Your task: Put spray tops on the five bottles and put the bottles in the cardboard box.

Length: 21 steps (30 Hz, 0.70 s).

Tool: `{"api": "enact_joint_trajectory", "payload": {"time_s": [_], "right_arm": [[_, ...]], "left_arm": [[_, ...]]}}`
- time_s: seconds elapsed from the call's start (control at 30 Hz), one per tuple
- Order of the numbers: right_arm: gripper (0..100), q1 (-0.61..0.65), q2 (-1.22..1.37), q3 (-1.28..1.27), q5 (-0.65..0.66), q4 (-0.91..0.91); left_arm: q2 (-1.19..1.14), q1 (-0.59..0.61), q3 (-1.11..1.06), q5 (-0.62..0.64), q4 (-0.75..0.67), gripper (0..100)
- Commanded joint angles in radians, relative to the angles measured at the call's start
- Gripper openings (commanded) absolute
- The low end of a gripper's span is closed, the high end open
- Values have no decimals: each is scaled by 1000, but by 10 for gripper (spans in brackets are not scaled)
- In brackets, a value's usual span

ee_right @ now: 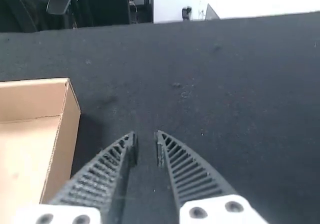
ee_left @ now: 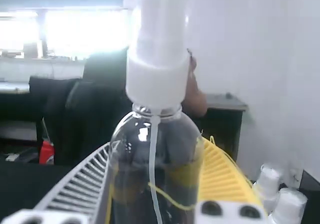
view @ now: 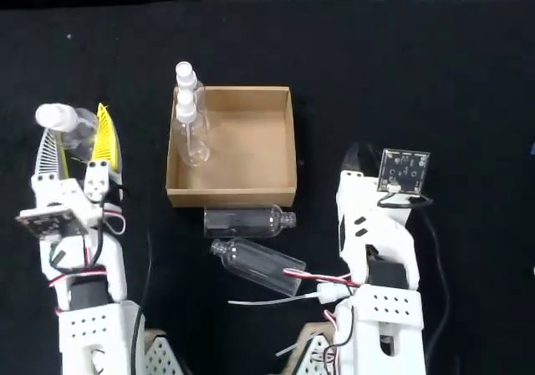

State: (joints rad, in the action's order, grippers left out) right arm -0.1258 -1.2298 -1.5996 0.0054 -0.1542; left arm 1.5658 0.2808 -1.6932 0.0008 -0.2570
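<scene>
Left of the cardboard box [view: 231, 197], the left pincer [view: 77, 133] grips a capped spray bottle [ee_left: 155, 169]. Two capped bottles [view: 191, 129] stand inside the box. Two uncapped bottles [view: 248, 221] lie just before it, with a loose spray top [view: 331, 292] nearby. To its right, the right pincer [ee_right: 146, 146] is narrowly parted and empty.

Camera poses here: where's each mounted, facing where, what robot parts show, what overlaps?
High view: fixed overhead, looking down at the table; left arm and right arm show.
Left wrist view: on left wrist, looking along left hand, shut on capped bottle.
Right wrist view: on right wrist, looking across table past right hand.
Shared: cardboard box in high and right wrist; bottle in high and left wrist.
</scene>
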Motion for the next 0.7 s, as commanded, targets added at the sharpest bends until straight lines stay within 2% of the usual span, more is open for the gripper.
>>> {"api": "enact_joint_trajectory", "payload": {"time_s": [0.0, 0.1, 0.27, 0.5, 0.67], "right_arm": [[52, 15, 15, 5, 11, 2], [52, 15, 15, 4, 12, 2], [52, 15, 15, 4, 12, 2], [52, 15, 15, 4, 12, 2], [52, 15, 15, 5, 12, 2]], "left_arm": [[-245, -18, -13, 9, -236, 61], [-377, -71, -5, 6, -336, 58], [-537, -133, 2, 12, -417, 58], [-657, -163, 5, 12, -499, 58], [-697, -220, 7, 12, -508, 58]]}}
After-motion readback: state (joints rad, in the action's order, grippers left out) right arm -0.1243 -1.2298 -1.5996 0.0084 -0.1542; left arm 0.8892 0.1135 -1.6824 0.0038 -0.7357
